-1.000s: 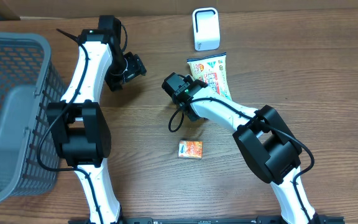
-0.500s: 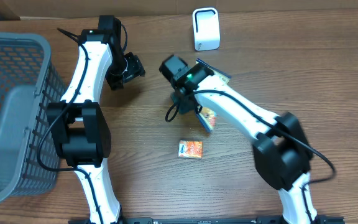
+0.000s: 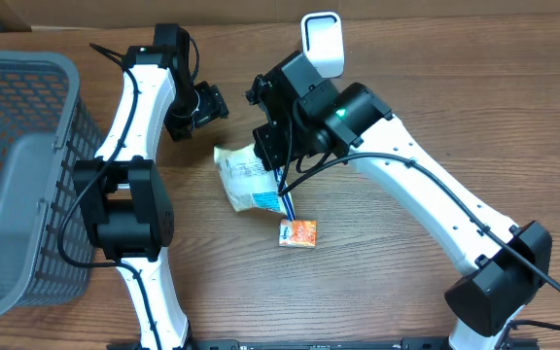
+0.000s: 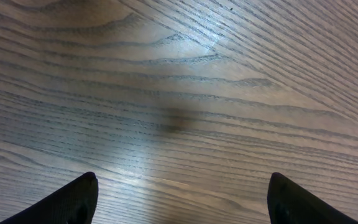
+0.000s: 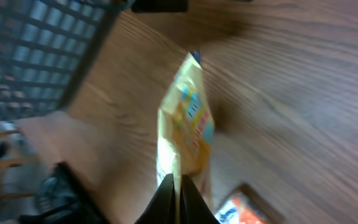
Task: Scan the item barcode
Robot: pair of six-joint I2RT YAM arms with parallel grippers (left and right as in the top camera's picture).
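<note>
Over the table [image 3: 377, 292], snack packet [image 5: 188, 124] jutting from right hand [image 5: 174, 198], clamped on its edge, left hand [image 4: 182, 199] apart

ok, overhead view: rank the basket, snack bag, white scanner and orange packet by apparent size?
1. grey basket, by far the largest
2. snack bag, though it is held up nearer the camera, so it may look oversized
3. white scanner, partly hidden
4. orange packet

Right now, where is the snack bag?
In the overhead view the snack bag is mid-table, pinched by the right claw, just up-left of the small orange packet and below the white scanner.
</note>
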